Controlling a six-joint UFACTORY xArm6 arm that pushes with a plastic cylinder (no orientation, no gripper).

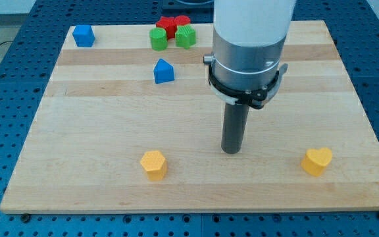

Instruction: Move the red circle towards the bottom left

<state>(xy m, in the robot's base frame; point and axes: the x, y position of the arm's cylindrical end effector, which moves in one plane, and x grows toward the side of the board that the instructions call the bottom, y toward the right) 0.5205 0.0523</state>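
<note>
Two red blocks sit at the view's top centre: a star-like one [166, 25] and, just right of it, the red circle [181, 21], partly hidden behind the green blocks. A green round block [158, 38] and a green block [185, 37] stand just in front of them. My tip [231, 151] rests on the board [97, 118] at lower centre, well below and to the right of the red circle, touching no block.
A blue block [83, 35] sits at the top left. A blue block with a pointed top [164, 71] lies below the green ones. A yellow hexagon [154, 164] is at bottom centre-left, a yellow heart [316, 160] at bottom right.
</note>
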